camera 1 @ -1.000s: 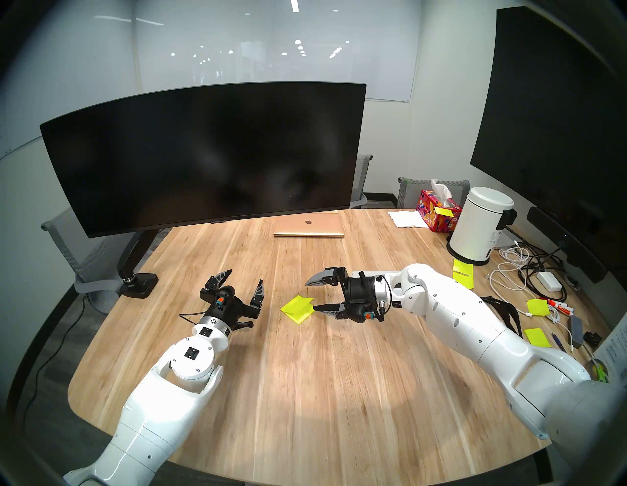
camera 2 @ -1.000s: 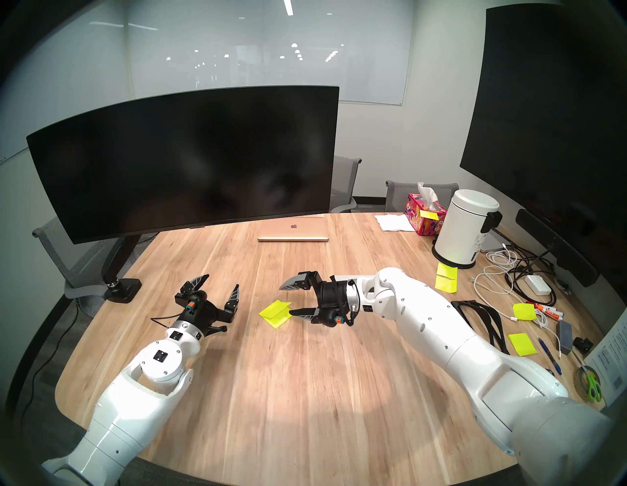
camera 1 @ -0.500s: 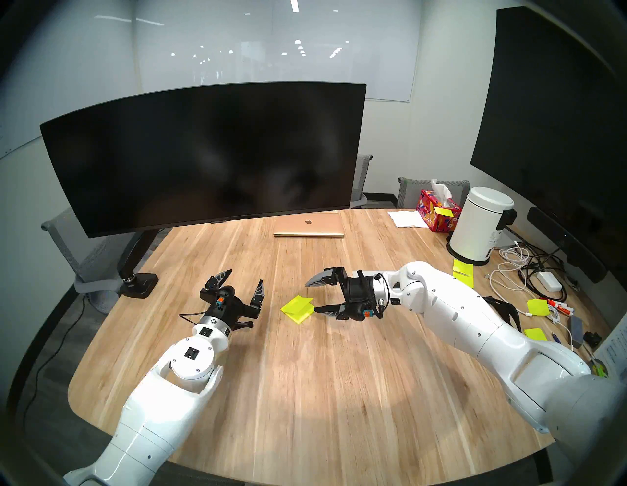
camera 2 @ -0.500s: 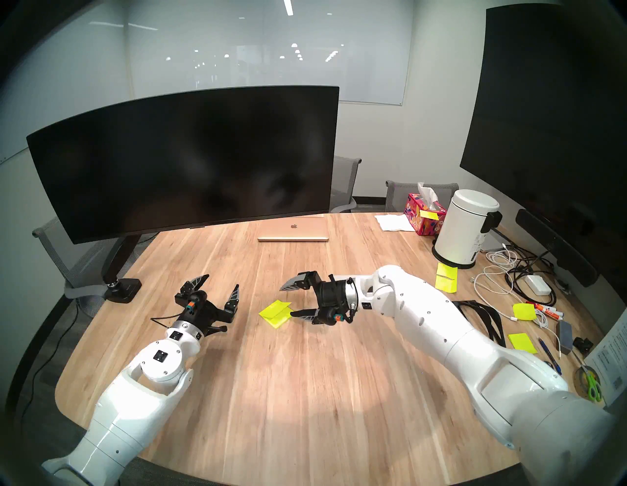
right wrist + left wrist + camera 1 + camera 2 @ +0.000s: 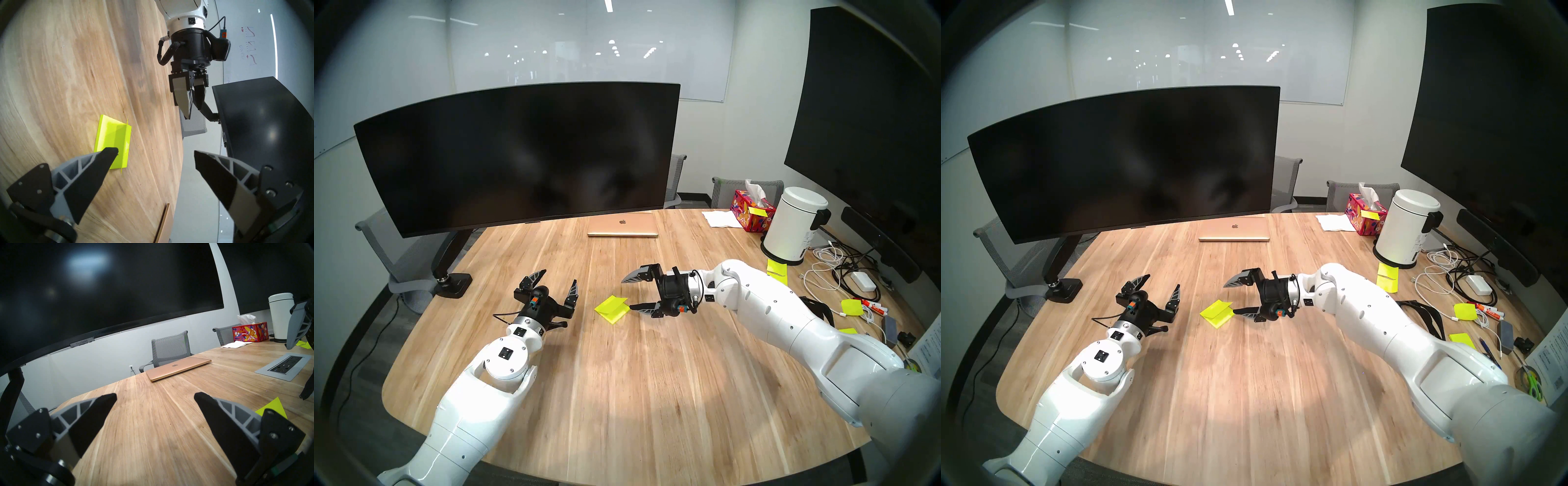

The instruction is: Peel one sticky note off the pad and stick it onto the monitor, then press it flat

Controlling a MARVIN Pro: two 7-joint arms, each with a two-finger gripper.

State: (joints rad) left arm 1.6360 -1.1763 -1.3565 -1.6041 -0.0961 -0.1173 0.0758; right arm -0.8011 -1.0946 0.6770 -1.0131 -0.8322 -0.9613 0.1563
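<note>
Right gripper jaws wide beside the pad; nothing held

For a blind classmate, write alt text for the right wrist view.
The right gripper's open fingers hover over a neon yellow-green sticky pad on the wooden table; the left gripper and curved black monitor lie beyond.

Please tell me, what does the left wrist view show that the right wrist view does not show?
Only the left wrist view shows the tissue box, the white bin, the grey power panel set in the table, and the whole closed laptop.

Only the right wrist view shows the whole pad, its top sheet lifted, and the left gripper seen from outside.

Both show the monitor, the wooden table, and open jaws.
</note>
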